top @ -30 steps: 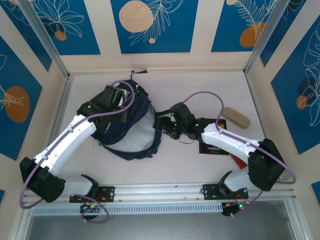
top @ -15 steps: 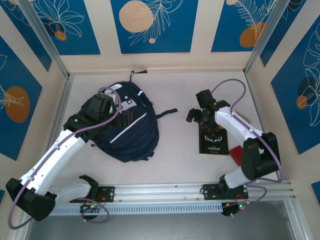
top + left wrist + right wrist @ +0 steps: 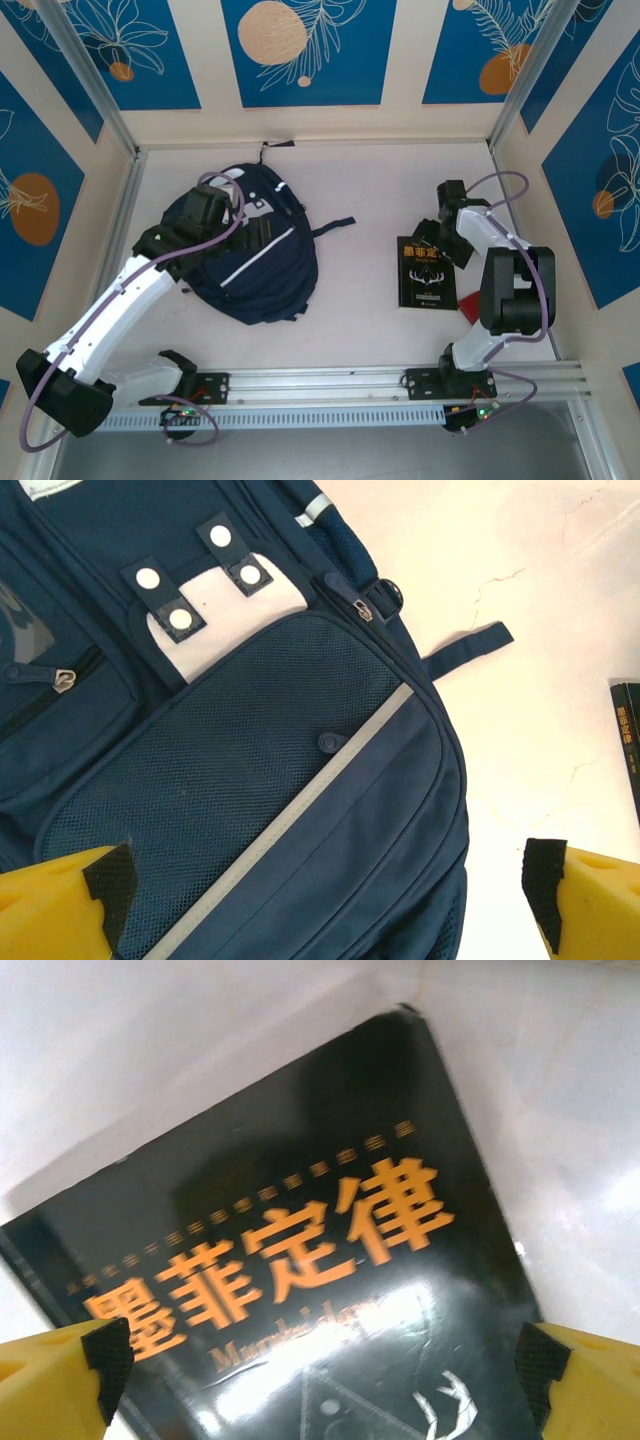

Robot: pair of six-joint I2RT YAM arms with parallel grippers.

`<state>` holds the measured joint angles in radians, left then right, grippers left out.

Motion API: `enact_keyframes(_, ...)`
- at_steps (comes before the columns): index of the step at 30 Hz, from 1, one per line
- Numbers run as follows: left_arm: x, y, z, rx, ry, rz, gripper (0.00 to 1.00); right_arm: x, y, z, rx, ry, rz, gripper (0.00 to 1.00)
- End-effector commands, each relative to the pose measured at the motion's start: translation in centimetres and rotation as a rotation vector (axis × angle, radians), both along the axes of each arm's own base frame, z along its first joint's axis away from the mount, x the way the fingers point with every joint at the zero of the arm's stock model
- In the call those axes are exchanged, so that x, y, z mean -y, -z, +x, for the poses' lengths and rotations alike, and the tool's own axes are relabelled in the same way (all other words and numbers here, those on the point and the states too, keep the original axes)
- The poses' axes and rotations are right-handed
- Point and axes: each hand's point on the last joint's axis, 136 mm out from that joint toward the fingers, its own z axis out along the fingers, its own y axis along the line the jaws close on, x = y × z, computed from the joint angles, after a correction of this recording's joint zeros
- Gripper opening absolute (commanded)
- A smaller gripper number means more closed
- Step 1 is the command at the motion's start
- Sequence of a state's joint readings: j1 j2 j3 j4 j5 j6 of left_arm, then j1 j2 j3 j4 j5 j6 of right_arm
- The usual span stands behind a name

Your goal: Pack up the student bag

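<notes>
The student bag (image 3: 262, 268) is a big navy backpack with a grey stripe, lying flat on the table left of centre. My left gripper (image 3: 245, 222) hovers above its upper part. In the left wrist view the gripper (image 3: 325, 895) is open, its yellow fingers (image 3: 60, 905) spread wide over the mesh front pocket (image 3: 230, 750) with nothing between them. My right gripper (image 3: 438, 243) hangs over the top end of a black book (image 3: 425, 280) with orange lettering. In the right wrist view that gripper (image 3: 325, 1360) is open above the book's cover (image 3: 300, 1160).
A red flat item (image 3: 468, 303) pokes out at the book's right, beside the right arm. A loose bag strap (image 3: 335, 227) trails toward the table's middle. The book's edge (image 3: 628, 730) shows at the right of the left wrist view. Walls close in the table on three sides.
A second ago both grippers were at the raised bag. Both have opened and let go; the bag now lies flat. The right arm has swung right over the book.
</notes>
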<state>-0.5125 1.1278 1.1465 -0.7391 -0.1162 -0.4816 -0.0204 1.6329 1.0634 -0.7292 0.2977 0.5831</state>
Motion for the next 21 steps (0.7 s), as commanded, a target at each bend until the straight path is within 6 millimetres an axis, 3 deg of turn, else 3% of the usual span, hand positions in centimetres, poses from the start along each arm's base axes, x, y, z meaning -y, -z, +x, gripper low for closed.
enact_keyframes(1, 0.6, -0.1, 0.3, -0.009, 0.008, -0.041, 1.0, 0.2, 1.2, -0.7, -0.042, -0.005, 0.038, 1.0)
enact_keyframes(6, 0.9, -0.2, 0.5, -0.014, 0.004, -0.058, 1.0, 1.1, 2.3, -1.5, -0.095, 0.023, 0.021, 1.0)
enact_keyframes(16, 1.9, 0.2, 0.4, -0.052, 0.027, -0.099, 1.0, -2.5, 3.3, -1.8, -0.111, -0.061, 0.207, 0.95)
enact_keyframes(21, 4.6, 1.3, 0.2, -0.128, 0.105, -0.161, 0.95, -5.0, 3.2, -2.8, -0.114, -0.091, 0.225, 0.94)
